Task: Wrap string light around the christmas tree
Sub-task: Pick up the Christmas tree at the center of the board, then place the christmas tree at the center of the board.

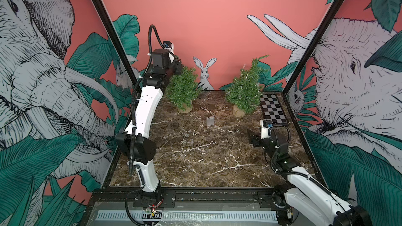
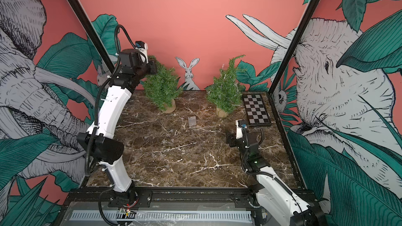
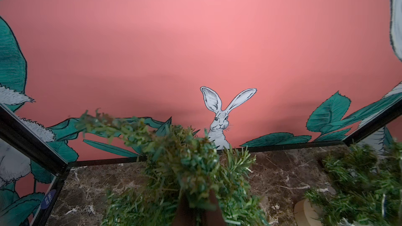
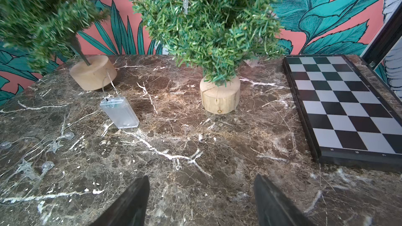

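At the far left of the desk [image 1: 195,170] your christmas tree [image 1: 182,88] leans, top toward the left, its tip pinched in the closed left hand [image 1: 178,68]. Your right hand [image 4: 201,179] hovers open, low at the near right. The string light [image 4: 53,146] lies loose mid-desk, near its clear battery box [image 4: 119,113].

Gap between left tree [image 1: 182,88] and right tree [image 1: 244,90] is passable; battery box [image 1: 210,121] lies nearer; chessboard [image 1: 273,109] blocks far right.
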`<move>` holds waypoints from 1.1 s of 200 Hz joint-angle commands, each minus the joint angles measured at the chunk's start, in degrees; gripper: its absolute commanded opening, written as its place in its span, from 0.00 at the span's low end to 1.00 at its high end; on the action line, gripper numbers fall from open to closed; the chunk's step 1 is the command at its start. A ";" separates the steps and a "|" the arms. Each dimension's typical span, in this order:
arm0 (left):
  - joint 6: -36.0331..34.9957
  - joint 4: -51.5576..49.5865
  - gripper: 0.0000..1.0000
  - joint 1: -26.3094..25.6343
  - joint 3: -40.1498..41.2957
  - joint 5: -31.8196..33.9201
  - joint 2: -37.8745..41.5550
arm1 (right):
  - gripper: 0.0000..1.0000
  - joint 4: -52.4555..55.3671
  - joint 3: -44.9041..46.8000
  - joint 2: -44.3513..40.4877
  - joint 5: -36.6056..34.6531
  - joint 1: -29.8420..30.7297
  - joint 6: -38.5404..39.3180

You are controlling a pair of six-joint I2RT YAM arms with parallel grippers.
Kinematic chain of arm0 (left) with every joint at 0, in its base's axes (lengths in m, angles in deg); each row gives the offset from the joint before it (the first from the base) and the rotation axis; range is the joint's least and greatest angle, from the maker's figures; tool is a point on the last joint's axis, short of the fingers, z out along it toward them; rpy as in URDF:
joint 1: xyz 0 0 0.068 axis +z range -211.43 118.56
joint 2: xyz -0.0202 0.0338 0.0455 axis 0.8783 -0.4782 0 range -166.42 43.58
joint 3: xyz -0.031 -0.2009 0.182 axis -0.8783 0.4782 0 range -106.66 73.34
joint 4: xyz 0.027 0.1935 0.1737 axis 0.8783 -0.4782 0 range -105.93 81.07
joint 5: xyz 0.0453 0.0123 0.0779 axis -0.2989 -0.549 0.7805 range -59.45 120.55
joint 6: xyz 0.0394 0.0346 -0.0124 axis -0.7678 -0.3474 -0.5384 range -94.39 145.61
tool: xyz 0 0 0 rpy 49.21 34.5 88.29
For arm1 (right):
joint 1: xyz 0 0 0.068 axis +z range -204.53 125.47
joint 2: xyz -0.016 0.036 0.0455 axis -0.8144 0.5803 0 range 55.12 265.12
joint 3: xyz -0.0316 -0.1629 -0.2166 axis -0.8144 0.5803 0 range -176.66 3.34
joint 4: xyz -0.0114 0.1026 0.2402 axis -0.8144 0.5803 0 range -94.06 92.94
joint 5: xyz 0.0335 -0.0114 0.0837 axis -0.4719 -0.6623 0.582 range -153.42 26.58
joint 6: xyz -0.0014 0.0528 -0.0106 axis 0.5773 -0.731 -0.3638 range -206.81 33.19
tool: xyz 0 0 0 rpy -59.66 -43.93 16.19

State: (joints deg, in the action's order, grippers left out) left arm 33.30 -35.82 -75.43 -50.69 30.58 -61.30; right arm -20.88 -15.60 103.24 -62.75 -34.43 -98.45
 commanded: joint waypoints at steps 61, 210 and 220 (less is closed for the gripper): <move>2.19 1.24 0.00 -0.01 -0.60 -9.15 11.65 | 0.77 -2.57 -3.69 1.32 1.00 0.21 -1.28; 10.31 -0.39 0.00 -6.90 20.88 -26.53 34.54 | 0.77 2.80 -8.45 -3.65 -2.81 0.25 -2.69; 11.19 0.69 0.00 -8.57 22.79 -26.85 35.59 | 0.77 3.33 -8.65 -4.44 -3.34 0.22 -2.71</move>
State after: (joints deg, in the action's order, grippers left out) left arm 41.14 -43.17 -81.40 -30.34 6.60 -29.48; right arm -18.06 -22.41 100.79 -64.07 -34.43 -100.66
